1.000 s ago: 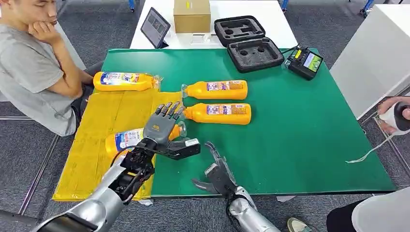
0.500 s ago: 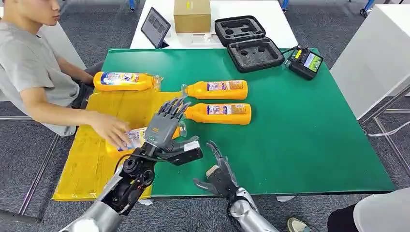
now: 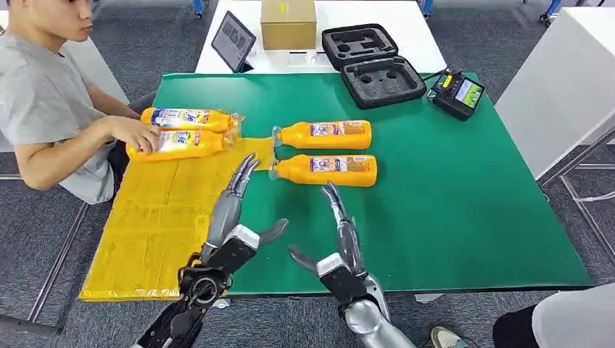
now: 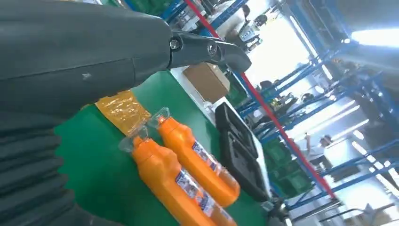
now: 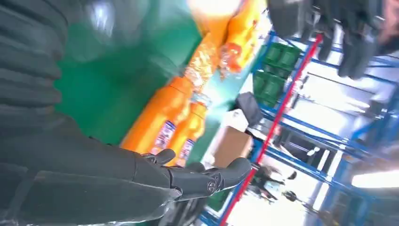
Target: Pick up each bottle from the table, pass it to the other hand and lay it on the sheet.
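Two orange bottles [image 3: 326,134] [image 3: 328,170] lie side by side on the green table [image 3: 450,196], caps toward the yellow sheet [image 3: 156,217]; both bottles [image 4: 181,183] also show in the left wrist view. Two more orange bottles [image 3: 190,117] [image 3: 178,143] lie at the sheet's far edge, a person's hand [image 3: 138,134] resting on the nearer one. My left hand [image 3: 232,217] is open, fingers stretched forward over the sheet's right edge, holding nothing. My right hand [image 3: 341,235] is open too, just short of the nearer table bottle.
A person in a grey shirt [image 3: 43,101] sits at the table's left. At the back stand a tablet [image 3: 233,40], a cardboard box [image 3: 288,23], an open black foam case [image 3: 371,64] and a handheld controller [image 3: 457,93]. A white table [image 3: 566,80] is to the right.
My left hand drew back from a bottle, turned edge-on; the person took that bottle and laid it at the sheet's far edge. My right hand rose.
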### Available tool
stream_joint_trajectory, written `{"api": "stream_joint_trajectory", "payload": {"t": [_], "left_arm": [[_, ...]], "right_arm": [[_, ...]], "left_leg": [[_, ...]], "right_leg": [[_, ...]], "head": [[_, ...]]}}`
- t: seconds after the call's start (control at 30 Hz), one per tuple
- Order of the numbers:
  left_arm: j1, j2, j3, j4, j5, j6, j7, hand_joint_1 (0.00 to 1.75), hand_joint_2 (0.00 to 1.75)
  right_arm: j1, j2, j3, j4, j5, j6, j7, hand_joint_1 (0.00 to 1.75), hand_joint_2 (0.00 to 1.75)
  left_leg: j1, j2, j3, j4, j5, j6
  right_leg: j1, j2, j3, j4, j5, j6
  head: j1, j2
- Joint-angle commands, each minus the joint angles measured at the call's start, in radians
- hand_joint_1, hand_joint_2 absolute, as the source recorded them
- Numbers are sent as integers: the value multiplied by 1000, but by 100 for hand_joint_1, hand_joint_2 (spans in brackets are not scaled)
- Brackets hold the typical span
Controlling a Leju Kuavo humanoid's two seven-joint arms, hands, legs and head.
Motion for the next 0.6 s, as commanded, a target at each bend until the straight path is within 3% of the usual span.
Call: {"api": "stream_joint_trajectory", "payload": {"t": [0.03, 0.2, 0.27, 0.4, 0.6], "left_arm": [[21, 31, -8, -20, 36, -11, -14, 0, 175], [15, 24, -1, 5, 138, -27, -37, 0, 175], [18, 25, -3, 5, 168, -24, -38, 0, 175], [10, 9, -15, -5, 204, -39, -10, 0, 175], [16, 9, -20, -12, 216, -35, -11, 0, 175]], "right_arm": [[32, -45, 29, -96, -5, -12, 2, 0, 175], [58, -30, -28, -134, -109, 68, 2, 0, 175], [80, 8, -127, -156, -203, 215, 2, 0, 175], [89, 40, -207, -151, -173, 211, 2, 0, 175], [95, 50, -219, -143, -173, 207, 2, 0, 175]], "left_leg": [[1, 0, 4, 0, -2, -2], [0, -1, 2, -1, -1, -1], [0, 0, 3, -1, -1, -1], [1, -1, 4, 0, -2, -2], [0, -1, 3, 0, -1, -2]], "right_leg": [[1, 1, 3, 0, -2, -2], [0, 0, 2, 0, -1, -1], [0, 1, 2, 0, -1, -1], [1, 0, 4, 0, -2, -1], [0, 0, 3, 0, -2, -1]], "head": [[0, 0], [0, 0], [0, 0], [0, 0], [0, 0]]}}
